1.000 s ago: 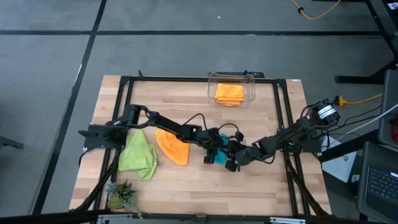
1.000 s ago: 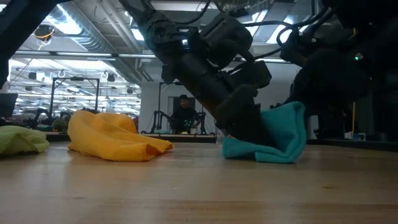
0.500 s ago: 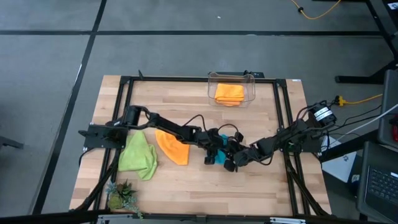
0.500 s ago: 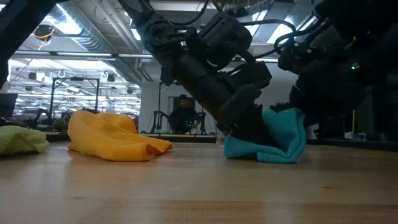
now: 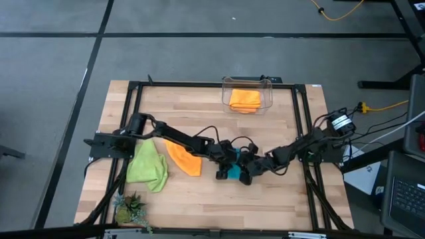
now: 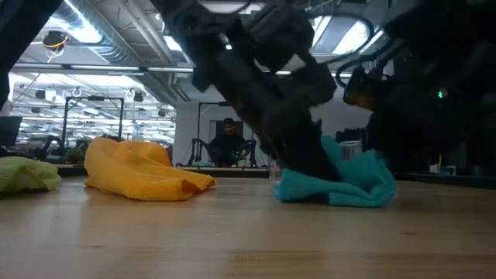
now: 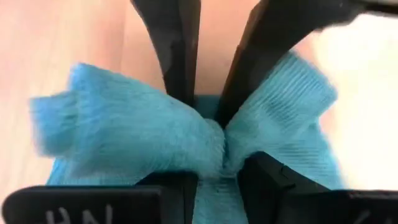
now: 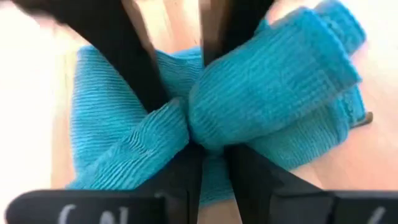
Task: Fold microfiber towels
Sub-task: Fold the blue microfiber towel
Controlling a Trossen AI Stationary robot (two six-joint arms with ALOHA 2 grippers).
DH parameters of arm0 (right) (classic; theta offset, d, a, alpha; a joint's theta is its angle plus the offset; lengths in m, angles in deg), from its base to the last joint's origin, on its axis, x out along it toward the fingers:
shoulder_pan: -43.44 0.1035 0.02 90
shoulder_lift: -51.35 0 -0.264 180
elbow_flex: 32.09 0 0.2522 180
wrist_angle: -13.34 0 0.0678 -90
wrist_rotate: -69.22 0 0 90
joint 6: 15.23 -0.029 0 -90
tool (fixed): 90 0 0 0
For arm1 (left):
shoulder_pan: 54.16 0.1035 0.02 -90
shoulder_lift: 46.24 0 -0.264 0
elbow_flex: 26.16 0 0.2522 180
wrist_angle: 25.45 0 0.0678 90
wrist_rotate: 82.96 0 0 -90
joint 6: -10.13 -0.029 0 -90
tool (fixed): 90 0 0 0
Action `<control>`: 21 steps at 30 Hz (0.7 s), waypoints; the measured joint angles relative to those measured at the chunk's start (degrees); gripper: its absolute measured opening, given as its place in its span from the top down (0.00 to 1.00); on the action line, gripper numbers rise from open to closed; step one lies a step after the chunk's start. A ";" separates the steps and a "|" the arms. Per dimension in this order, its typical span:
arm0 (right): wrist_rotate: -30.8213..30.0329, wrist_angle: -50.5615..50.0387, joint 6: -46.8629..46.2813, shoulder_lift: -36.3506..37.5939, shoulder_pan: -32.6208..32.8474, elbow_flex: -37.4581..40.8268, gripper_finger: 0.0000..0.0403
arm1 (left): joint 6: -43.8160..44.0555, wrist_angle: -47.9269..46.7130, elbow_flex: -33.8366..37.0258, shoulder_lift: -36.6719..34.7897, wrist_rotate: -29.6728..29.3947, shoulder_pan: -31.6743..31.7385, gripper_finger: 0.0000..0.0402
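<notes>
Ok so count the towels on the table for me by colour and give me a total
Orange towels: 2, one loose on the table, one in the clear bin
Lime green towel: 1
Turquoise towel: 1, pinched by both the left gripper and the right gripper
Total: 4 towels

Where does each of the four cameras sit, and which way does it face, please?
High view: overhead, looking straight down; both arms, left gripper and right gripper meet at the turquoise towel.
Low view: table height, looking level across; dark arms above the towel.
Left wrist view: looks past its own fingers, pinching the towel.
Right wrist view: likewise.
All four views share the turquoise towel.
</notes>
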 joint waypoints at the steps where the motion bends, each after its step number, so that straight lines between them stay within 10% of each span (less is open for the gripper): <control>1: 1.03 -0.24 0.15 -0.14 -0.43 -0.18 0.79 | 0.28 -0.36 -0.04 -0.73 0.16 0.00 0.77; 21: 4.07 5.35 3.18 -2.44 -2.89 -0.19 0.79 | 6.55 -21.88 -0.44 -7.43 2.00 -0.94 0.77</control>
